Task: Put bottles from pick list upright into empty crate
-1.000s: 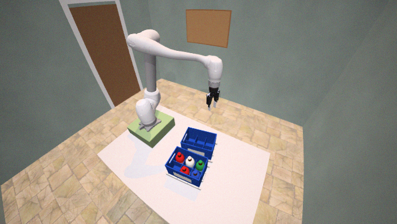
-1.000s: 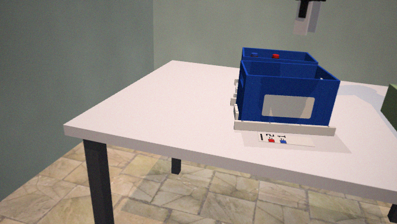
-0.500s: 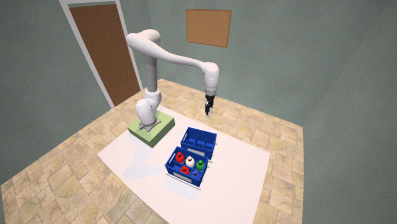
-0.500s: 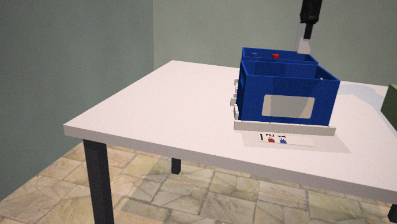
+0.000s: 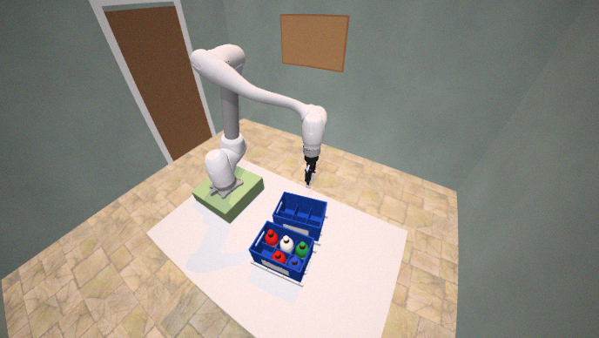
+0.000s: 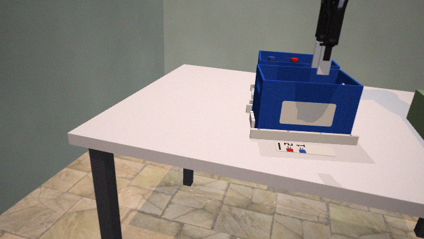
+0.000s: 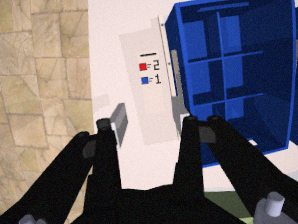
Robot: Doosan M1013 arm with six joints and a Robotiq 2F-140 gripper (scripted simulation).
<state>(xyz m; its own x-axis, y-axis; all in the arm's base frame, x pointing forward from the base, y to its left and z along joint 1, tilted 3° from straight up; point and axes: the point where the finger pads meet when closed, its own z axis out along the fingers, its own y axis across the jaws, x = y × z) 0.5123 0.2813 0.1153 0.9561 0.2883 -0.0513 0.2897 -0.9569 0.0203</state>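
Note:
The empty blue crate [image 5: 300, 214] stands on the white table, and it also shows in the exterior view [image 6: 308, 100] and the wrist view [image 7: 233, 70]. Next to it stands the crate with bottles [image 5: 282, 250]: two red [image 5: 271, 237] [image 5: 279, 257], one white [image 5: 286, 244], one green [image 5: 301, 249] and one blue [image 5: 295, 261], all upright. The pick list [image 6: 303, 148] lies beside the empty crate; in the wrist view [image 7: 149, 86] it reads red 2, blue 1. My gripper [image 5: 308, 183] hangs above the pick list, partly open and empty, with its fingertips apart.
The arm's green base block [image 5: 228, 192] sits at the table's back left. White rails [image 6: 303, 136] border the empty crate's foot. The table edge runs close to the pick list. A door and a cork board are on the far walls.

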